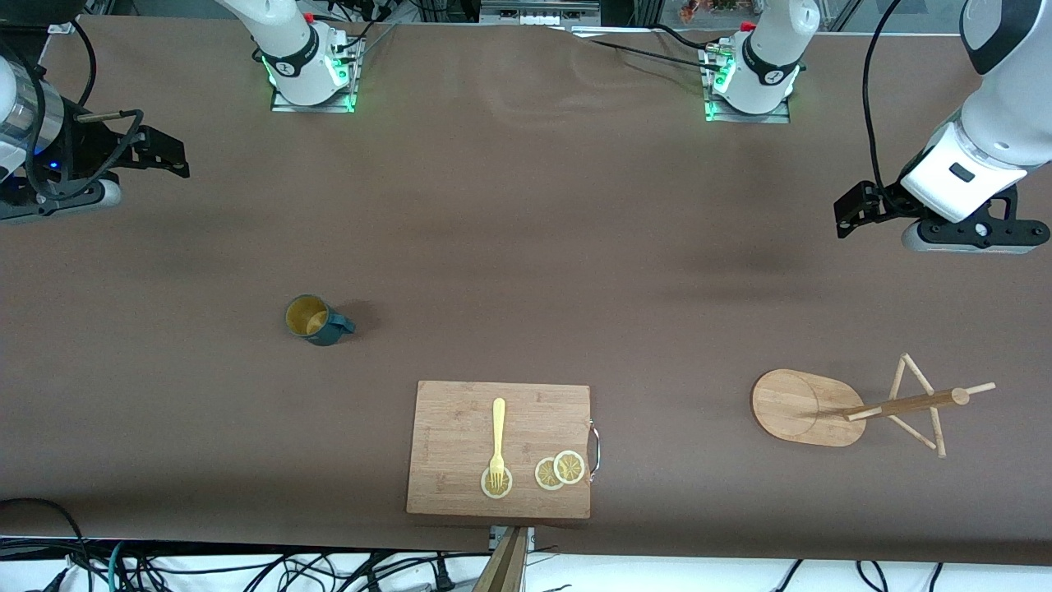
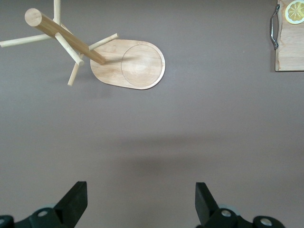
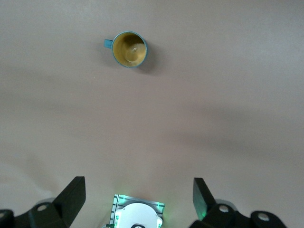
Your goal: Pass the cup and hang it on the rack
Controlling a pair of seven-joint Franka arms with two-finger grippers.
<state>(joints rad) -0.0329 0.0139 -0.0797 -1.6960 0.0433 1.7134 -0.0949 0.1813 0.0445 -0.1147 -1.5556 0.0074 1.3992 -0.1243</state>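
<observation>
The dark teal cup stands upright on the brown table toward the right arm's end, yellowish inside, with its handle pointing toward the left arm's end. It also shows in the right wrist view. The bamboo rack stands toward the left arm's end, with its pole and pegs bare; it also shows in the left wrist view. My right gripper is open and empty, up in the air at the right arm's end, well away from the cup. My left gripper is open and empty, over the table near the rack's end.
A rectangular bamboo cutting board lies near the front edge between cup and rack, bearing a yellow fork and lemon slices. Its metal handle shows in the left wrist view. The right arm's base shows between the right fingers.
</observation>
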